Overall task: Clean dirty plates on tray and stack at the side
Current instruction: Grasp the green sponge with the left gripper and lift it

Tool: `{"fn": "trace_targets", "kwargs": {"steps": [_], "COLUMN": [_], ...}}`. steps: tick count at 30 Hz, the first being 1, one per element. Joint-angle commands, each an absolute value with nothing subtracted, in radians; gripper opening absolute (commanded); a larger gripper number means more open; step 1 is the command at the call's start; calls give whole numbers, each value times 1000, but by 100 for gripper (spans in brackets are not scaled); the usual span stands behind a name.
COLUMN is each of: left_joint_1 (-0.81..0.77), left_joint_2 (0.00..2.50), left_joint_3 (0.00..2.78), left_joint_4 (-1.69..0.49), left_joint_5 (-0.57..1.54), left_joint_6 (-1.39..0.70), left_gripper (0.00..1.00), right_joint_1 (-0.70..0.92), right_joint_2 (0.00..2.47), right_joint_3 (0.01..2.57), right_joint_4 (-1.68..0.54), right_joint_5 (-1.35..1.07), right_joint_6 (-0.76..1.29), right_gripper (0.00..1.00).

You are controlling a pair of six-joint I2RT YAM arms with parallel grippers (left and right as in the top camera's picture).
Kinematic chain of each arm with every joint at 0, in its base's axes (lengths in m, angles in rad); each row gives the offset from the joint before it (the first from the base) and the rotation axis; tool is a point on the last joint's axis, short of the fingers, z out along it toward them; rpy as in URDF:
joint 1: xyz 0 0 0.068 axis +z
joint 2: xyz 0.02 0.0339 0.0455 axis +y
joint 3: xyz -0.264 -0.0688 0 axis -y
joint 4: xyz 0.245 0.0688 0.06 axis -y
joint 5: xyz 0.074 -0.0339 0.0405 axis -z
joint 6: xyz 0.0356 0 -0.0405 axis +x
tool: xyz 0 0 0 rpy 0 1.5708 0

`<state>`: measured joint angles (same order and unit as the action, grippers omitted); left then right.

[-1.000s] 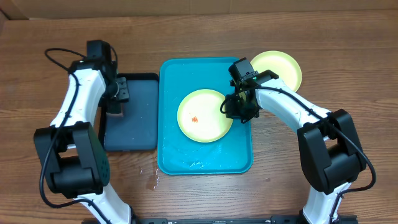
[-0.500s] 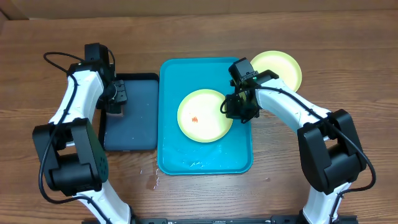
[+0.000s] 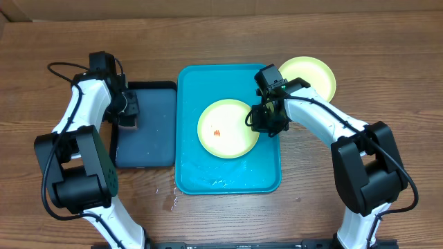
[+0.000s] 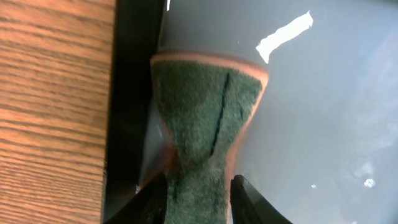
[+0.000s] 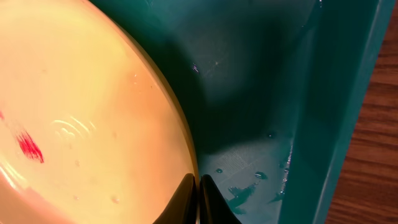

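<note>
The right claw (image 3: 266,119) is pinched narrow on the right-hand rim of the pale yellow-green plate (image 3: 227,128), its two fingertips (image 5: 186,193) meeting on the thin edge in the wrist view. From that grip the plate spreads away to one side of the claw, and its red smear (image 3: 217,132) lies well across the dish from the fingers. On the claw's other side is the wet floor of the teal tray (image 3: 201,83), with droplets (image 5: 249,180) just beside the tips. The tray's raised wall stands past them, and beyond it is the wooden table (image 5: 373,155). The plate lies inside the tray, near its middle. A second plate (image 3: 311,75) of the same pale colour sits on the table outside the tray, behind the right claw and close to its arm. The left claw (image 3: 128,107) is well apart from all this, at the left rim of the dark tray (image 3: 149,145), which lies just beside the teal one. It grips a sponge (image 4: 208,118), green scouring face up over an orange body. Both fingers (image 4: 152,199) press its near end into a waist, and the rest fans out ahead of the claw onto the dark tray's floor.
</note>
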<state>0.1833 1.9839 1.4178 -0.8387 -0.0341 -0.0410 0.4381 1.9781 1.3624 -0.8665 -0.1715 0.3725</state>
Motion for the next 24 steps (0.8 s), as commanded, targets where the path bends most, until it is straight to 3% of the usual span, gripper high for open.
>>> {"fn": "trace_targets", "kwargs": {"steps": [1,24], "left_joint_1": [184,194], "left_joint_2": [1995,2008], "left_joint_3": [1414,1333], "left_joint_4": [-828,-721], "left_joint_5": [-55,-9], "left_joint_6": [-3,10], "left_gripper": [32,31], "right_joint_1": [431,432], "right_joint_2": [1945,1945], "right_joint_3": [1388,1387], "right_joint_4": [-866,-860], "right_joint_5": [-159,-159], "right_joint_6": [367,367], "right_gripper": [4,4]}}
